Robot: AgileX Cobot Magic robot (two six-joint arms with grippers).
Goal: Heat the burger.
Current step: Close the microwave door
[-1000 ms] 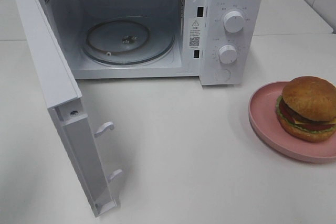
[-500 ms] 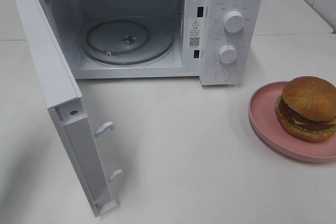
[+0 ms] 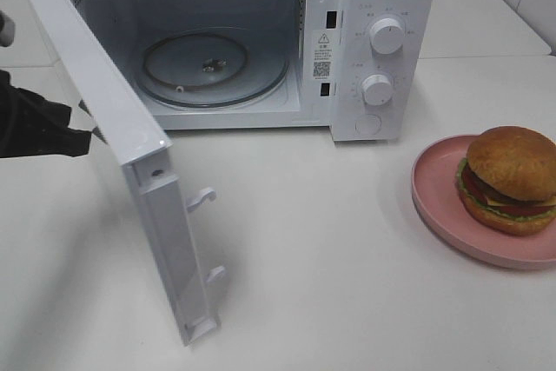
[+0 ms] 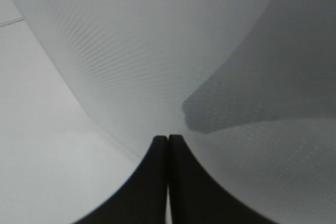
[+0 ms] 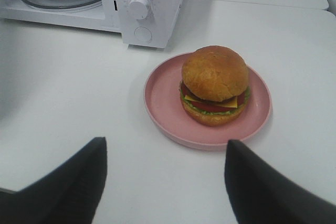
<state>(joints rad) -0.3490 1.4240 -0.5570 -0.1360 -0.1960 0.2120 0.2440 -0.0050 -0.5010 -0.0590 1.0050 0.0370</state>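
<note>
Microwave (image 3: 382, 49) cavity open, door (image 3: 130, 171) swung out partly across its front, bare table (image 3: 330, 241) toward burger (image 3: 510, 178)

The left arm (image 3: 35, 123) reaches in low from the left edge of the table, dark and only partly in the high view. Its left gripper (image 4: 168, 145) has both black fingers (image 4: 152, 182) pressed flat together, tips meeting with no gap between them. The right gripper (image 5: 165, 156) hangs above the table near its right edge, its two dark fingers (image 5: 68, 182) spread wide apart with nothing between them.
</note>
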